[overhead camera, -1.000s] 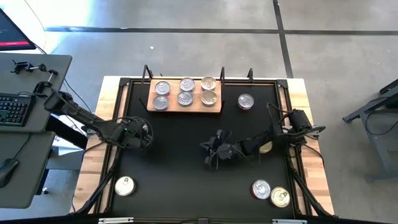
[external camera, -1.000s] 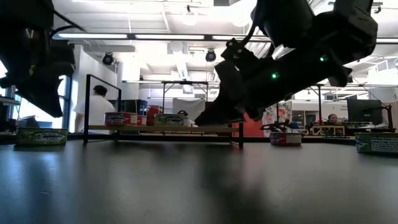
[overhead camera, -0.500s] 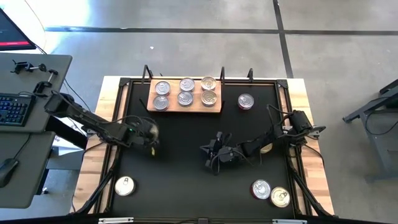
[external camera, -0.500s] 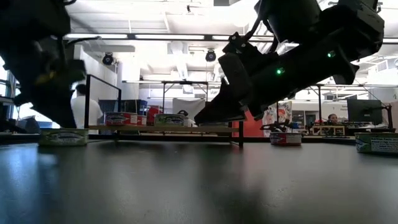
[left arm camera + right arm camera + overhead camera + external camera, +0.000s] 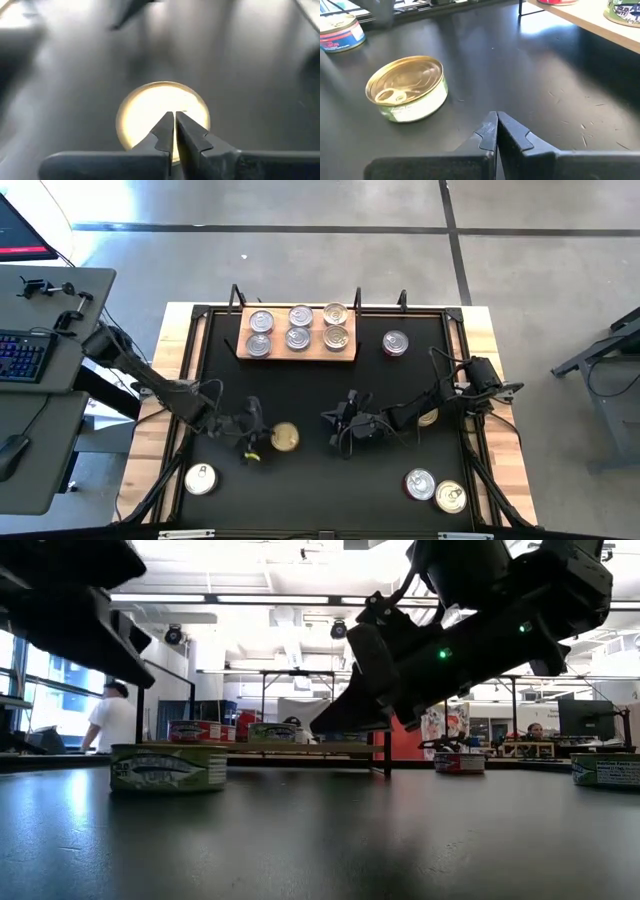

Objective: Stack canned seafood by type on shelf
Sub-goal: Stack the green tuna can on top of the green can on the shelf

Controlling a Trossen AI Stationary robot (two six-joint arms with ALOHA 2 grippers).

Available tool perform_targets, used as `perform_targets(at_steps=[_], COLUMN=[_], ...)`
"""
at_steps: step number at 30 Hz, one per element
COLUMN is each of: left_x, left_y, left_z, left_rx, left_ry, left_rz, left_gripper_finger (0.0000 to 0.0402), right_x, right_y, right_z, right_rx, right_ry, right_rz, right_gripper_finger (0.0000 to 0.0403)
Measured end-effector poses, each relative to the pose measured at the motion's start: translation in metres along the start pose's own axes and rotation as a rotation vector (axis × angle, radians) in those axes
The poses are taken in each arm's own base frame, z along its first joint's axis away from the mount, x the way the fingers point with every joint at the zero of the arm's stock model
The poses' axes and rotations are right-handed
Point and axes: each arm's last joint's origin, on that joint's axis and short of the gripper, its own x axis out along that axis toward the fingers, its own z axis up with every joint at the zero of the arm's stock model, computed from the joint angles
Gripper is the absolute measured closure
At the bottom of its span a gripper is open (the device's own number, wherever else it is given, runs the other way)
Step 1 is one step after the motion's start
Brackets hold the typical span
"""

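A can with a gold lid and green side rests flat on the black mat; it also shows in the low view. My left gripper is shut and points at this can from the table's left, its tips over the can's lid. My right gripper hangs shut just right of the can, touching nothing. The wooden shelf at the far side carries several silver- and gold-lidded cans. My left gripper has its shut fingertips standing over the left side of the gold lid's rim, slanting down from the table's left. Whether they touch the can I cannot tell. The can sits flat on the mat.
Loose cans lie on the mat: one right of the shelf, one partly under the right arm, two at the near right, one at the near left. A desk with a keyboard stands left of the table.
My left gripper has swung toward the table's near edge and to the right, rolling its wrist as it went. The gold-lidded can, earlier hidden under that gripper from above, has slid along the mat nearer and rightward and now lies uncovered.
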Motion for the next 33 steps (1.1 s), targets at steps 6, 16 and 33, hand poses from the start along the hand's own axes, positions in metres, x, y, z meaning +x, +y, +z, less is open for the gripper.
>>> perform_targets(at_steps=[6,16,33], left_x=[0.029,0.053,0.051], left_y=[-0.019,-0.021,-0.026], left_z=[-0.012,-0.034,-0.017], left_rx=[0.258,0.404,0.211], left_ry=[0.014,0.112,-0.077], left_rz=[-0.148,-0.076,-0.085], left_gripper_finger=[0.0325,0.0278,0.0400], right_x=[0.000,-0.010,-0.016], right_y=[0.001,0.025,0.072], right_z=[0.003,0.010,0.047], right_rx=[0.015,-0.097,-0.508], right_ry=[-0.022,-0.078,-0.266], right_rz=[0.008,0.391,0.368], right_gripper_finger=[0.0403,0.0403,0.0276])
